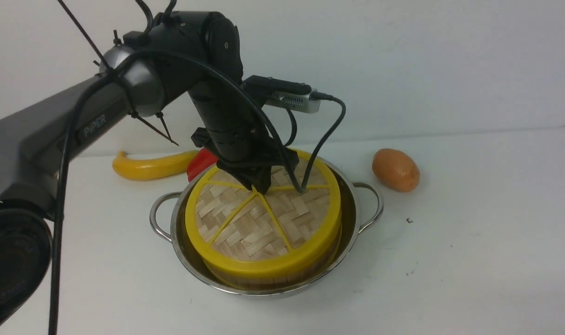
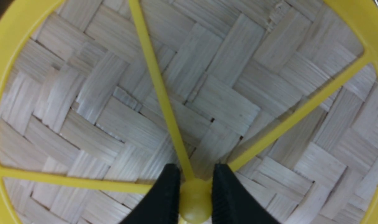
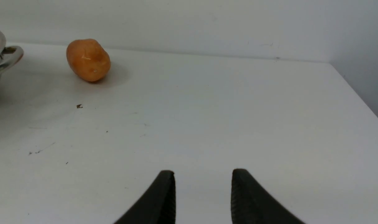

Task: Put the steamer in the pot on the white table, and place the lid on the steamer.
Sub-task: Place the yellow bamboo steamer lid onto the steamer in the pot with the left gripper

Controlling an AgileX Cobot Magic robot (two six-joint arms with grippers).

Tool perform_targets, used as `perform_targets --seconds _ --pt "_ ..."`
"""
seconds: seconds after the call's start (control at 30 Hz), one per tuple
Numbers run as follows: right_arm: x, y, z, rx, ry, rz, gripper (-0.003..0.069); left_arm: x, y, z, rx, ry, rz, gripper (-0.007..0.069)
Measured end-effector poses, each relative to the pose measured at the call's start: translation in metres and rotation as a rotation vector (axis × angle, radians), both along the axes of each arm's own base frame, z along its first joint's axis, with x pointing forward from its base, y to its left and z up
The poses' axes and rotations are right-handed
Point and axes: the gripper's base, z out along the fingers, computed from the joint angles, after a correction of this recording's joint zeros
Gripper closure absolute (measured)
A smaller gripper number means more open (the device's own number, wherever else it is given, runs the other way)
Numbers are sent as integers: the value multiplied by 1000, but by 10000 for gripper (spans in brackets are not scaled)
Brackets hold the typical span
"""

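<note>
The shiny pot (image 1: 176,232) stands on the white table (image 1: 473,260). Inside it sits the steamer (image 1: 245,280), of which only a strip of bamboo wall shows. The woven lid (image 1: 264,223) with its yellow rim lies on top of the steamer and hides its inside. My left gripper (image 1: 260,185) points down at the lid's centre. In the left wrist view the left gripper (image 2: 195,168) is shut on the lid's yellow knob (image 2: 195,203). Over bare table to the right of the pot, my right gripper (image 3: 203,172) stands open and holds nothing. It is out of the front view.
An orange potato (image 1: 395,170) lies right of the pot, near its handle (image 1: 374,204). A yellow banana (image 1: 147,166) and a red object (image 1: 201,162) lie behind the pot on the left. The table's right edge (image 3: 360,96) shows in the right wrist view.
</note>
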Motion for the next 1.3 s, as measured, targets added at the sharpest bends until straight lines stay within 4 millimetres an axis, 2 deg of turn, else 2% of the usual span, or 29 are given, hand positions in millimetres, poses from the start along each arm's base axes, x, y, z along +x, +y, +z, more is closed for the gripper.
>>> perform_targets --seconds 0.6,0.97,1.3 --pt "0 0 0 0 0 0 418 2 -5 -2 -46 -9 -22 505" --pt "0 0 0 0 0 0 418 6 2 -5 44 -31 -17 505" --pt "0 0 0 0 0 0 418 6 0 -5 18 -32 -22 505"
